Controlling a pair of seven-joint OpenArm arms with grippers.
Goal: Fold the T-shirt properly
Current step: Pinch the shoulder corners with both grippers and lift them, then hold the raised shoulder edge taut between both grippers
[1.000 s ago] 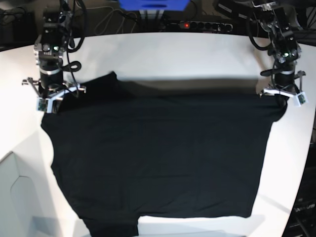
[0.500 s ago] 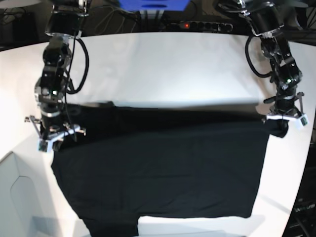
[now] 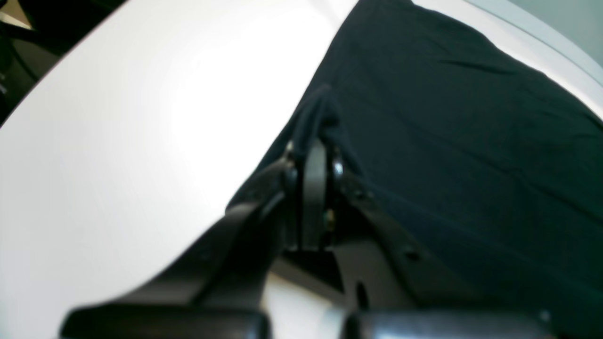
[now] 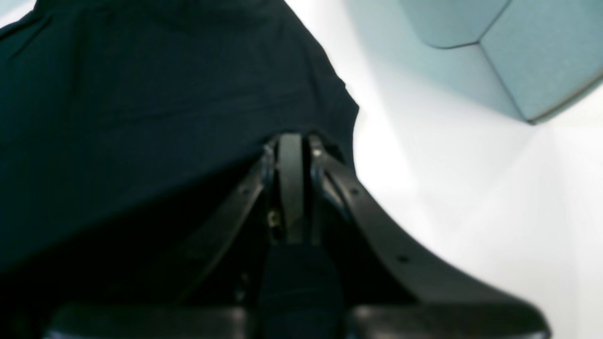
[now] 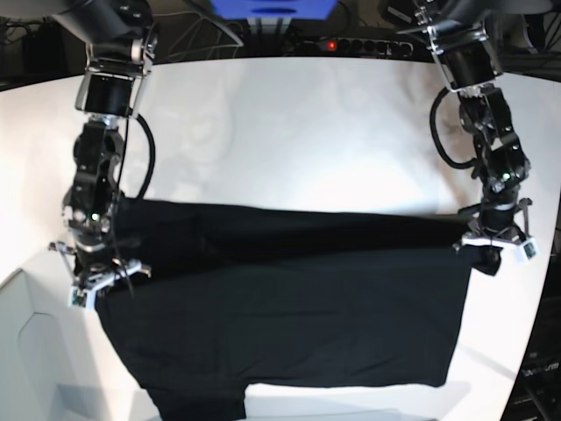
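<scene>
T-shirt (image 5: 280, 324): black cloth spread flat across the lower half of the base view, its near edge cut off by the bottom of the frame only at the left; a folded band runs along its far edge, from claw to claw.
Table (image 5: 298, 132): white, bare above the shirt in the upper half of the frame.
Right claw (image 5: 95, 285): at the left edge of the base view, clenched on the shirt's far left corner; in its wrist view the fingers (image 4: 290, 188) stand pressed together with dark cloth against them.
Left claw (image 5: 491, 250): at the right edge, clenched on the far right corner; a pinch of cloth seems to bunch up above the fingers (image 3: 314, 188), though that view is blurred.
Power strip (image 5: 355, 44): top centre, behind the table, a red light showing.
</scene>
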